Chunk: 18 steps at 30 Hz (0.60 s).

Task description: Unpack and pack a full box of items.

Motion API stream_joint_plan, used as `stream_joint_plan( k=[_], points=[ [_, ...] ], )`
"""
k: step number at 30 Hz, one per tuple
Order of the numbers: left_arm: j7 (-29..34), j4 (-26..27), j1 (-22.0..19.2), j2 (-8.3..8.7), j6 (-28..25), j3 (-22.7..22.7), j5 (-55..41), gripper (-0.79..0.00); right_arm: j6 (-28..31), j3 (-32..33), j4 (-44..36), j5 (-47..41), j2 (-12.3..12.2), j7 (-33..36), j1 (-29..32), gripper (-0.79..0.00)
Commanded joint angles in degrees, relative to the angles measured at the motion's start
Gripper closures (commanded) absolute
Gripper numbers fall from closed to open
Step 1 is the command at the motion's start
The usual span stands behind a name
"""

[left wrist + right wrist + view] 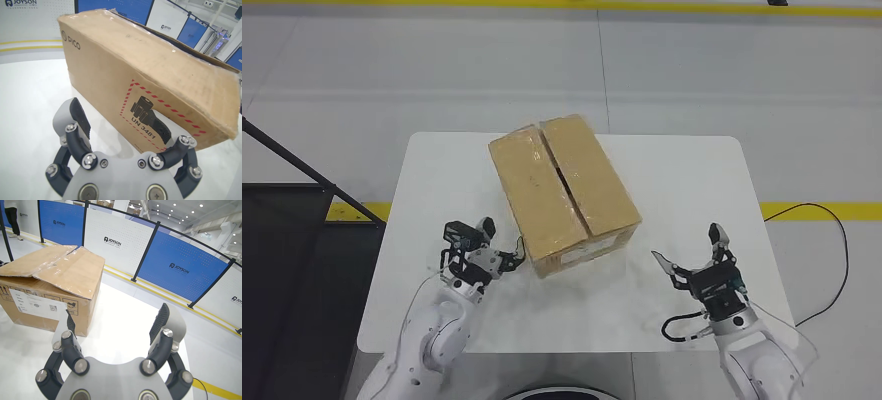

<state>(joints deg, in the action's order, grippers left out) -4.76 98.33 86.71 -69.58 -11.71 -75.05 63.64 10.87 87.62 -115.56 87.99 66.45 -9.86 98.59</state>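
A brown cardboard box [564,193] stands on the white table [682,170], turned at an angle, its top flaps folded down with a slit along the middle seam. My left gripper [497,243] is open right by the box's near left corner. In the left wrist view the box's long side [143,79] rises just beyond the open fingers [80,117]. My right gripper [691,250] is open over bare table to the right of the box. In the right wrist view the box [56,275] shows its slightly raised flaps and a white label on its end.
A black frame [287,290] stands off the table's left side. A black cable [822,260] runs over the floor at the right. Bare table lies between the grippers along the front edge, and behind the box.
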Motion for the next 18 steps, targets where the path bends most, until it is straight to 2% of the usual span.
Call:
stream_joint_plan(
  k=[1,6,13,18],
  points=[
    [0.01,0.27,-0.05,-0.03,-1.15,0.63,0.30,-0.785,0.11,0.17,-0.01,0.00,0.00,0.01,0.11,-0.785],
    [-0.50,0.82,0.76,0.16,-3.63,0.79,2.25,-0.785,0.21,0.29,-0.07,0.06,0.03,0.14,0.19,-0.785],
    [-2.20,1.21,3.45,0.78,-5.37,-1.82,5.45,-0.785,0.82,-0.20,-0.22,0.44,0.09,0.82,-0.31,-0.785],
    [-2.46,1.31,3.49,1.02,-7.75,-1.79,7.79,-0.785,1.08,-0.65,-0.37,1.00,0.13,1.25,-0.76,-0.785]
  ],
)
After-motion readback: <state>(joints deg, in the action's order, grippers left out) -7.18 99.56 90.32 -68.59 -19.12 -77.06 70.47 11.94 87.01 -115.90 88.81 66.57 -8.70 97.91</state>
